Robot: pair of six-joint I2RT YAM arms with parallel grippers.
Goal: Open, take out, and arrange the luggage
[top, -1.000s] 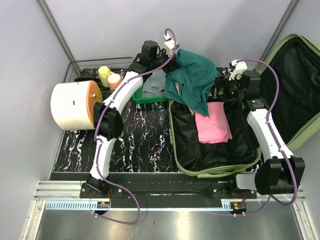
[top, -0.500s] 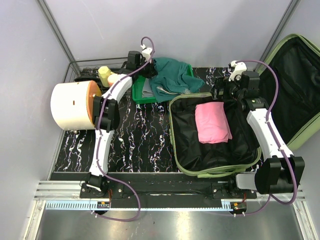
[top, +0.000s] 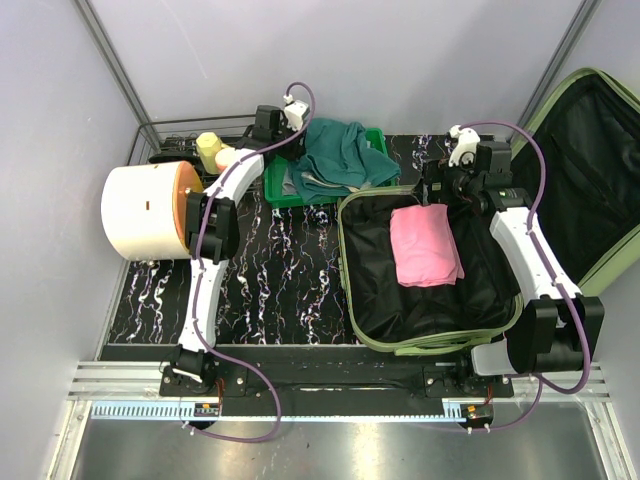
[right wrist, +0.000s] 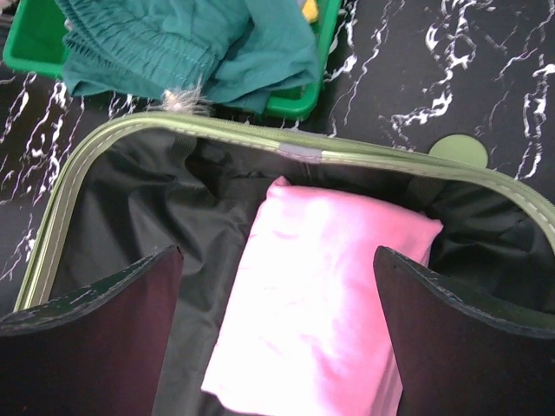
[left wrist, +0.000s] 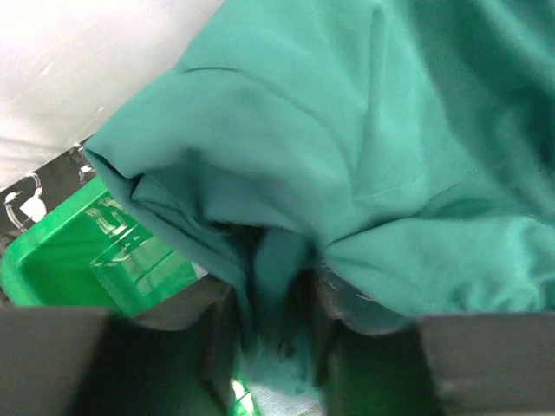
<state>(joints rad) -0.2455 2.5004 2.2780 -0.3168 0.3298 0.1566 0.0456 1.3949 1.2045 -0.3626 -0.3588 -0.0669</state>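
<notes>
The luggage (top: 372, 300) lies open on the black marbled table. Its lid (top: 610, 262) leans up at the right and its olive zip rim (right wrist: 208, 130) crosses the right wrist view. A folded pink cloth (top: 425, 245) (right wrist: 321, 286) rests on the black lining. My right gripper (top: 435, 192) (right wrist: 277, 299) hovers open over that cloth's far end, touching nothing. A teal garment (top: 340, 160) (left wrist: 347, 156) lies heaped on the bright green tray (top: 280, 195) (left wrist: 52, 260). My left gripper (top: 293, 138) (left wrist: 273, 303) is at the heap's left edge, its jaws narrow with a fold of teal fabric between them.
A white cylinder with an orange face (top: 150, 210) lies at the left. Behind it a wire rack (top: 170, 135) holds a pale yellow bottle (top: 208, 150) and a peach cup (top: 229, 158). Grey cloth (top: 293, 180) shows under the teal garment. Walls close in at back and left.
My left arm carried the teal garment from above the luggage leftward and down onto the green tray. My right gripper shifted slightly left over the pink cloth.
</notes>
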